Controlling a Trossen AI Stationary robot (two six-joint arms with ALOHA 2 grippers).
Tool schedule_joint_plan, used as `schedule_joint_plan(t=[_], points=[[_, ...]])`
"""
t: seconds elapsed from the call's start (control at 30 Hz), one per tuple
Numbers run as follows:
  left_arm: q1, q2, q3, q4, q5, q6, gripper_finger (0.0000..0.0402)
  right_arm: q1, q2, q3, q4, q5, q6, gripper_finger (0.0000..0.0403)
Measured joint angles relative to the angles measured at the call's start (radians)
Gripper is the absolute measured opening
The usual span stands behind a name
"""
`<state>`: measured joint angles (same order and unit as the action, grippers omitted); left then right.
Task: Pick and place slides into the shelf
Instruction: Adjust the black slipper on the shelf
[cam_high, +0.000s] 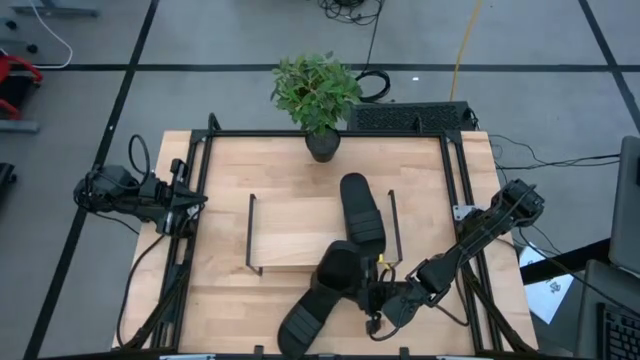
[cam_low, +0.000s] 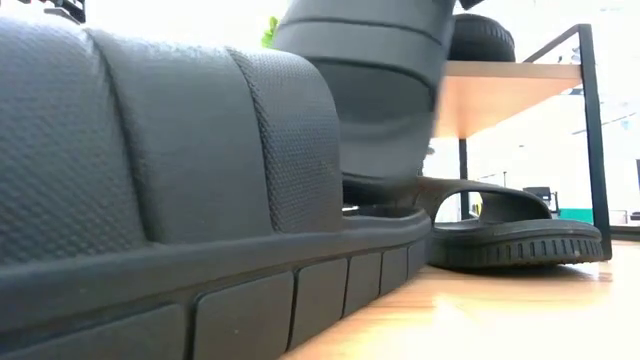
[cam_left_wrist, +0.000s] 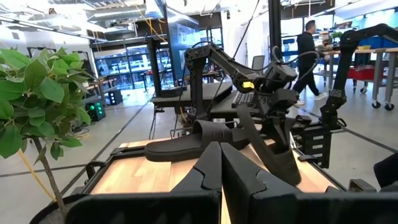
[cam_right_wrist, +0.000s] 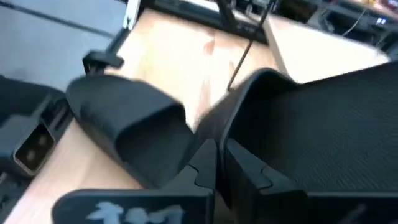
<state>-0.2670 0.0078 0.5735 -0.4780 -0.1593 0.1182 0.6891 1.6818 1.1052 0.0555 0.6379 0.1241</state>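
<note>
Gripping a slide (cam_high: 340, 272) just beside the shelf (cam_high: 300, 235), right pincer (cam_high: 372, 296) clamped.

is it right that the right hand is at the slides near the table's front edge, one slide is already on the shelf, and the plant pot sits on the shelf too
Not quite. The plant pot stands on the table behind the shelf, not on it, as the high view shows. The rest holds: the right hand is at the slides near the front edge, and one slide lies on the shelf.
</note>
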Motion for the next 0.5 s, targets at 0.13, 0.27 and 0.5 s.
schedule_joint_plan(t=[0.13,0.27,0.5], points=[[0.000,0.000,0.000,0.000,0.000,-0.001,0.0005,0.000,0.000,0.044,0.006,-0.017,-0.044,0.0007],[0.000,0.000,0.000,0.000,0.000,-0.001,0.0005,-0.002,-0.001,0.140,-0.108,-0.076,-0.062,0.0005],[0.000,0.000,0.000,0.001,0.000,-0.015,0.0005,-0.041,-0.002,0.388,-0.401,-0.238,-0.058,0.0003]])
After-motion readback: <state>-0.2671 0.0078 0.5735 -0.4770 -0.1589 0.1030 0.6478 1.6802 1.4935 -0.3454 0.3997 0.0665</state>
